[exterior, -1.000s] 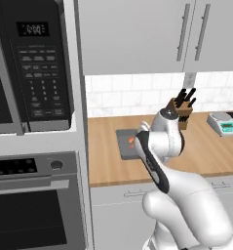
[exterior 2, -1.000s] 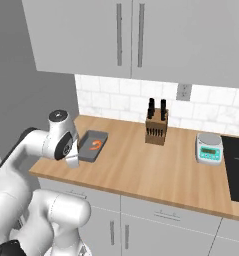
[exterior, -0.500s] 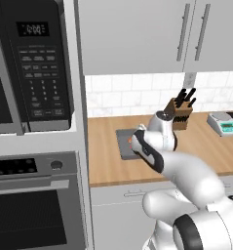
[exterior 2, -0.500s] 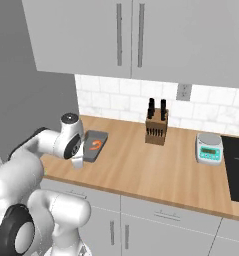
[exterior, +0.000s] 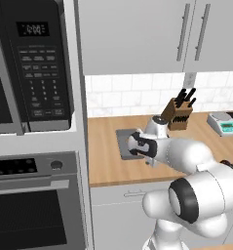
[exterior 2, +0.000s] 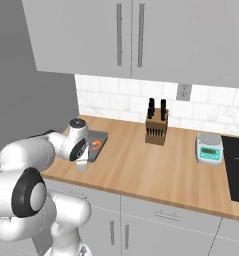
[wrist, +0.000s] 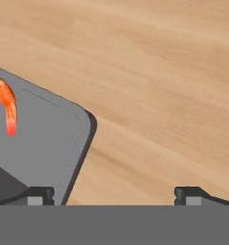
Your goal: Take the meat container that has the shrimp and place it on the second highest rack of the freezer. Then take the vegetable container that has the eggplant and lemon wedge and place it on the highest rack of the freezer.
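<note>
The shallow dark-grey rectangular meat container (wrist: 34,139), holding the orange shrimp (wrist: 5,103), rests on the wooden counter (wrist: 159,86). The wide-open gripper (wrist: 113,194) straddles its corner; the tray extends toward 9 o'clock.

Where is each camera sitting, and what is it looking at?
Left base view: behind the arm's left, facing the counter, microwave and oven; the white arm rises at lower right.
Right base view: behind its right, facing the counter, knife block and scale; arm at lower left.
Hand view: on the hand, looking down; open gripper tips at bottom.
All share the meat container with the shrimp.
</note>
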